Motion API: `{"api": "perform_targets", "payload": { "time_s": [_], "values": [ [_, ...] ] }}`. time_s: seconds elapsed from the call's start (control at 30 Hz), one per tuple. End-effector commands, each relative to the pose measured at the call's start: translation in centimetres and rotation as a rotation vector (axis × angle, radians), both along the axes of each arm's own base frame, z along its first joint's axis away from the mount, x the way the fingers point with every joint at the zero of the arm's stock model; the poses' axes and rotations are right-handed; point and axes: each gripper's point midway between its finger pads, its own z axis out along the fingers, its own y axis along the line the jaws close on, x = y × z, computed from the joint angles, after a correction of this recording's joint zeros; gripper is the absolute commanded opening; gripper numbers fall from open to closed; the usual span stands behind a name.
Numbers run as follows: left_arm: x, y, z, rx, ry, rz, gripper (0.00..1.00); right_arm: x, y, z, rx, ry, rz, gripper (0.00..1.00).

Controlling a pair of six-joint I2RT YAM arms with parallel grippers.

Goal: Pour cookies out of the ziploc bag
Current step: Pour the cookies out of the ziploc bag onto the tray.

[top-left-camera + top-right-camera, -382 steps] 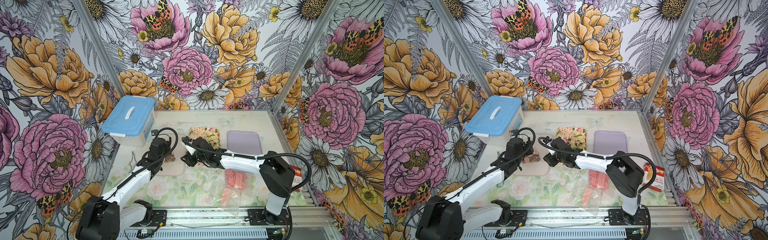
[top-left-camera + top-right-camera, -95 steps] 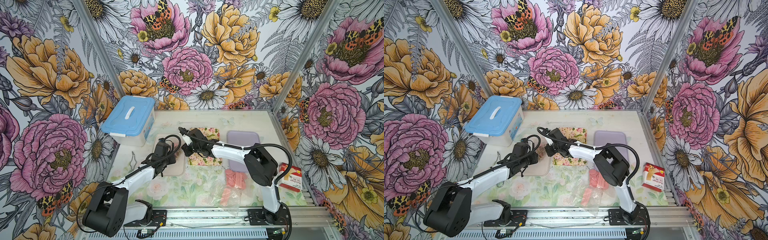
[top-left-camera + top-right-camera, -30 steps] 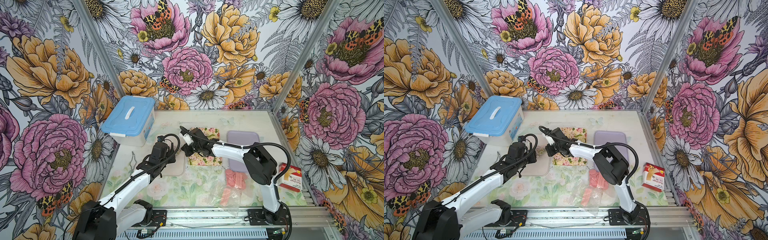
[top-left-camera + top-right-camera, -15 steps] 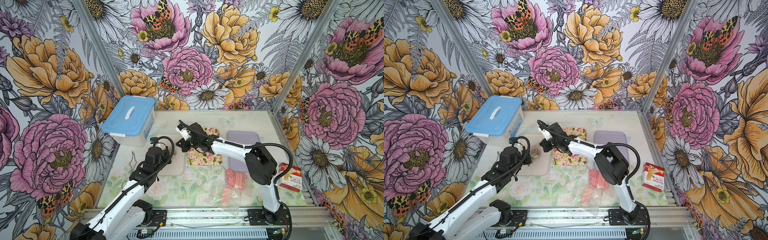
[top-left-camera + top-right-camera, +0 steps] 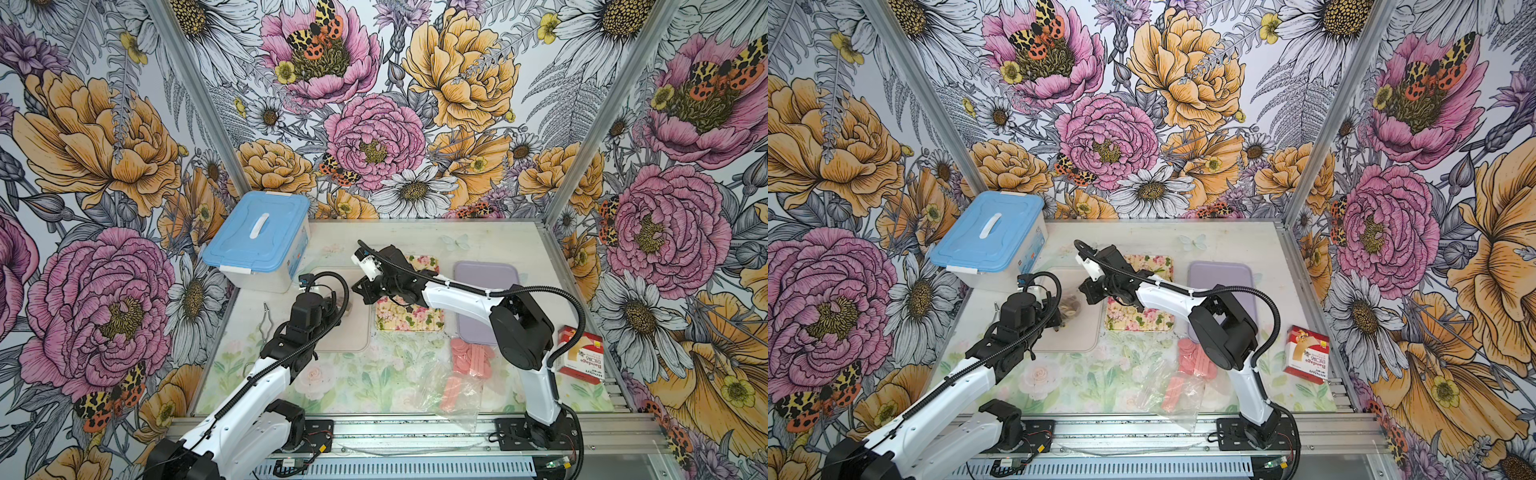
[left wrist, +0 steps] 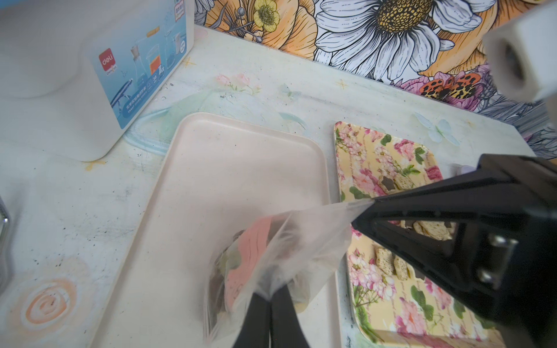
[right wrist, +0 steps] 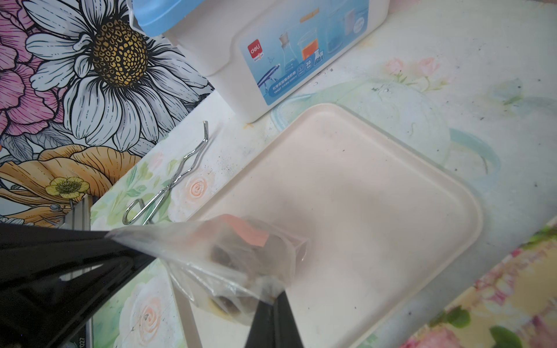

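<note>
My left pincer (image 6: pixel 269 296) and right pincer (image 7: pixel 275 296) are both clamped tight on the clear plastic ziploc bag (image 6: pixel 280 241), slung between them over the pale pink rectangular tray (image 6: pixel 229 168). Brown and pink cookies (image 6: pixel 250 250) sit inside the bag.
</note>
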Motion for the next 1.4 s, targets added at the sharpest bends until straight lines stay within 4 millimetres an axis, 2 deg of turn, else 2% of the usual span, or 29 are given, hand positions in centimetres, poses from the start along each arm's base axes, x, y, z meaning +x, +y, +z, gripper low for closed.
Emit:
{"api": "perform_targets", "payload": {
  "time_s": [0.0,0.13,0.27,0.3,0.37,0.47,0.6,0.73,0.8,0.9,1.1,1.37],
  "values": [
    [0.3,1.3,0.3,0.034,-0.04,0.042,0.0,1.7,-0.9,0.0,-0.029,-0.049,-0.063,0.0],
    [0.2,0.9,0.8,0.001,-0.064,0.028,0.0,2.1,-0.9,0.4,-0.034,-0.078,-0.066,0.0],
    [0.3,0.8,-0.1,-0.032,-0.038,0.055,0.0,2.7,-0.2,-0.6,-0.052,-0.094,-0.047,0.0],
    [0.3,0.9,-0.3,-0.035,-0.019,0.067,0.0,3.9,-0.8,-0.8,-0.047,-0.088,-0.053,0.0],
    [0.5,1.3,-0.3,-0.032,0.003,0.102,0.0,4.4,-0.7,-0.9,-0.037,-0.083,-0.051,0.0],
    [1.5,2.0,0.5,-0.066,-0.014,0.16,0.0,4.8,-0.6,-1.2,-0.042,-0.092,-0.048,0.0],
    [3.5,1.0,1.3,-0.084,-0.033,0.131,0.0,5.0,-0.8,-1.5,-0.055,-0.1,-0.057,0.0],
    [4.5,-0.4,0.0,-0.071,-0.036,0.065,0.0,5.4,-0.6,-1.8,-0.057,-0.102,-0.058,0.0],
    [4.9,-0.2,-0.5,-0.058,-0.048,0.061,0.0,5.6,-0.5,-1.9,-0.044,-0.1,-0.059,0.0],
    [5.4,-0.8,-0.5,-0.083,-0.03,0.02,0.0,5.8,-0.4,-1.6,-0.036,-0.097,-0.061,0.0],
    [5.4,0.0,0.2,-0.067,-0.053,0.028,0.0,6.1,-1.2,0.6,-0.024,-0.139,-0.072,0.0],
    [5.6,0.2,0.2,-0.07,-0.055,0.029,0.0,6.3,-1.4,0.8,-0.014,-0.129,-0.073,0.0]
  ]
}}
